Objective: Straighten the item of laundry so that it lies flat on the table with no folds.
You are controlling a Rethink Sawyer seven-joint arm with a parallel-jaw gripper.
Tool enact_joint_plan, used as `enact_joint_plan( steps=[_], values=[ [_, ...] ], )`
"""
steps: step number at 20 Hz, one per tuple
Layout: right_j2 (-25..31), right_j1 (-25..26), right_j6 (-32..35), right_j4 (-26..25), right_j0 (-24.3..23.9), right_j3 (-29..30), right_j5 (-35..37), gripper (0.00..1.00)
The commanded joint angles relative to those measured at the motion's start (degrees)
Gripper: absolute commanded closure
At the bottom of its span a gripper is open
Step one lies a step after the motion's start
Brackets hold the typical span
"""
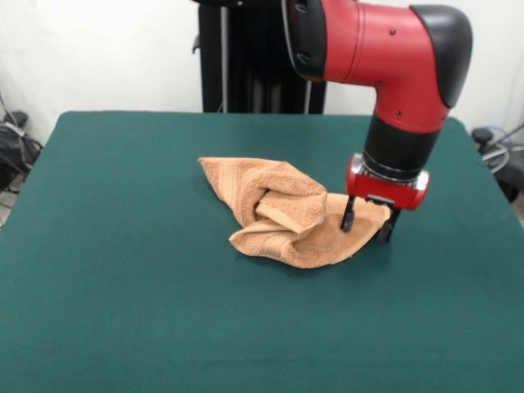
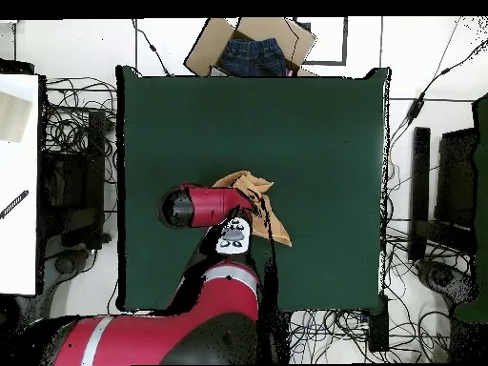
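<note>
The item of laundry [image 1: 282,214] is an orange-tan towel, crumpled near the middle of the dark green table [image 1: 123,270]. It is folded over itself, with a raised bunch at its centre and one corner pointing to the upper left. My gripper [image 1: 368,224] stands open at the towel's right corner. Its two black fingertips [image 1: 348,219] reach down to the cloth, one on the towel and one just past its edge. In the overhead view the towel [image 2: 254,181] shows partly from under the red arm [image 2: 205,207], which hides the gripper.
A cardboard box [image 2: 205,52] holding blue cloth lies past the table's far edge in the overhead view. Cables and dark equipment surround the table [image 2: 324,124]. A white surface [image 2: 19,181] stands at the left.
</note>
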Motion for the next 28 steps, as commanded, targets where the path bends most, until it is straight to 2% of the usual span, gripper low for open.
enact_joint_plan(
  steps=[1,7,21,28],
  values=[
    [1.46,0.32,8.97,2.82,0.46,-0.58,4.46,0.0],
    [1.33,2.08,9.16,2.65,0.43,-1.14,1.99,0.0],
    [2.46,2.28,7.98,2.42,-1.46,-1.12,1.88,0.0],
    [2.42,3.89,8.11,1.71,-1.19,-1.43,-1.16,0.0]
  ],
)
